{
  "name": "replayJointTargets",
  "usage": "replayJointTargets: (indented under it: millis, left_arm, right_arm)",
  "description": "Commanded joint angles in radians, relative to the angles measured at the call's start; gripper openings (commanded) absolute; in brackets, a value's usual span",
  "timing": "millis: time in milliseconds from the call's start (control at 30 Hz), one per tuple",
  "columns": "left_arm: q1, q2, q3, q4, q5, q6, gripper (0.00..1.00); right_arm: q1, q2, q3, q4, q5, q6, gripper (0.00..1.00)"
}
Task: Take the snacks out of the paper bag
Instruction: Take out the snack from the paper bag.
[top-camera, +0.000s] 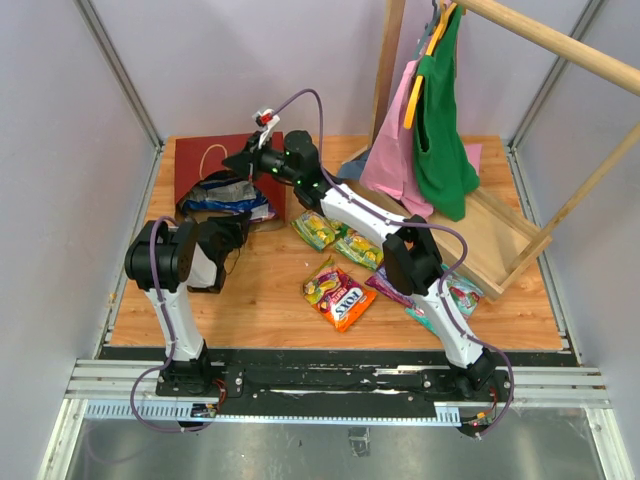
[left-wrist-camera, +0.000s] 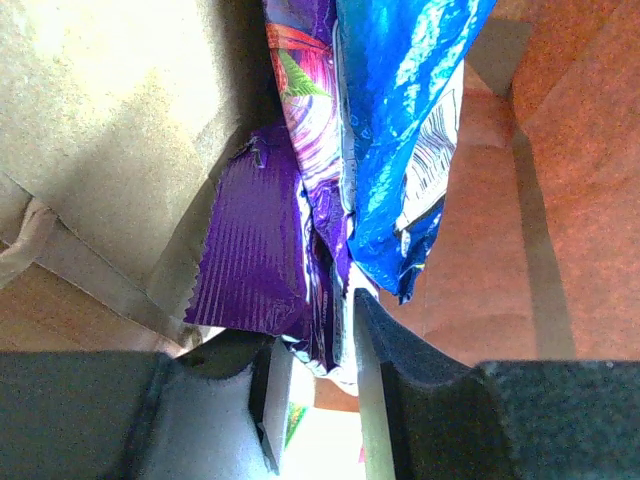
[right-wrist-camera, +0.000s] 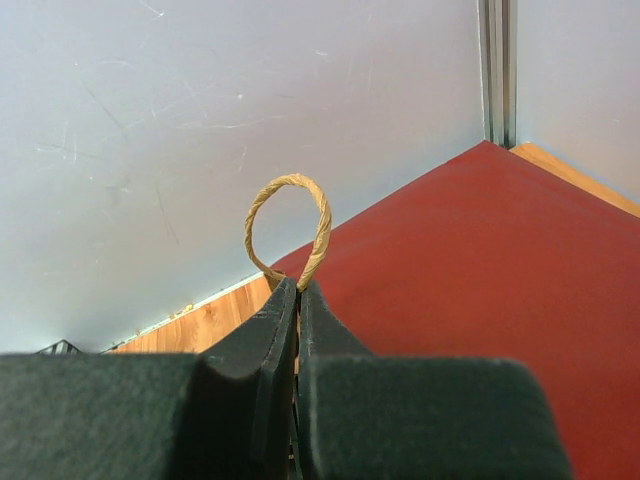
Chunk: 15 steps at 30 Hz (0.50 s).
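Observation:
The dark red paper bag (top-camera: 205, 160) lies on its side at the back left, its mouth toward me. My right gripper (top-camera: 248, 160) is shut on its pale twine handle (right-wrist-camera: 290, 225), with the red bag wall (right-wrist-camera: 480, 260) beside it. My left gripper (top-camera: 228, 235) is at the bag's mouth. In the left wrist view its jaws (left-wrist-camera: 322, 340) are closing on the lower edge of a purple packet (left-wrist-camera: 255, 260), with a blue packet (left-wrist-camera: 400, 130) beside it against the brown kraft inside (left-wrist-camera: 110, 130). Several snacks lie on the table: green-yellow (top-camera: 315, 230), orange (top-camera: 345, 302), teal (top-camera: 455, 295).
A pale wooden frame (top-camera: 500, 240) stands at the back right, with pink (top-camera: 395, 150) and green (top-camera: 440, 130) garments hanging from it. The right arm (top-camera: 400, 240) stretches across the middle of the table above the loose packets. Walls close in on the left and behind.

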Motion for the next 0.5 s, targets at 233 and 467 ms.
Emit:
replayJointTargets:
  millis: [233, 467]
  left_arm:
    - [0.002, -0.024, -0.043, 0.083, 0.016, 0.019, 0.10]
    - [0.003, -0.121, -0.104, 0.050, 0.022, 0.067, 0.01]
  right_arm:
    - [-0.017, -0.008, 0.040, 0.038, 0.011, 0.014, 0.01]
    - [-0.016, 0.010, 0.057, 0.040, 0.011, 0.029, 0.01]
